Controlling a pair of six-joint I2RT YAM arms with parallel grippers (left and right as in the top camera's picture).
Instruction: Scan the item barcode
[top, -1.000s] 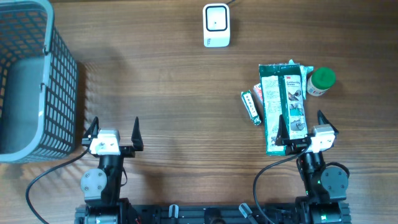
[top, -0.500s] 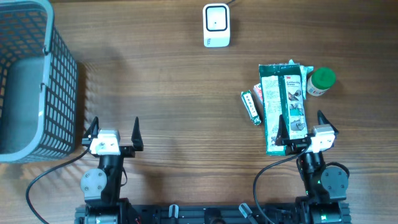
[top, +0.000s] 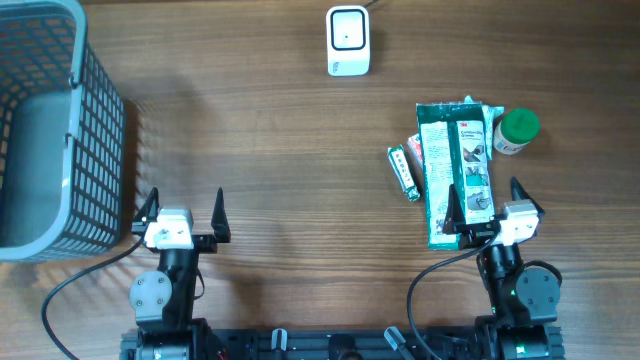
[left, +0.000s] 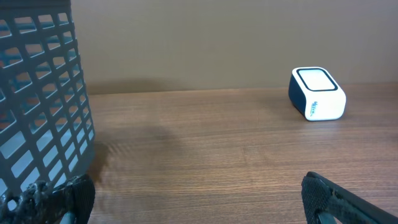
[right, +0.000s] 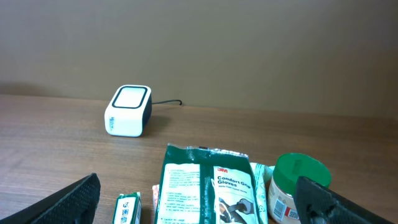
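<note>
Both your pincers stand released, grasping nothing.
Your left pincer (top: 185, 200) gapes wide above the table (top: 300, 150); your right pincer (top: 483, 192) gapes wide at the near end of the glove packet (top: 455, 160), lying flat, well apart from the scanner (top: 348, 40).

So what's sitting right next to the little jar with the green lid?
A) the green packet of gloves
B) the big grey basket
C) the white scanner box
A: in the overhead view the jar with the green lid stands right beside the top corner of the green packet of gloves.
</note>
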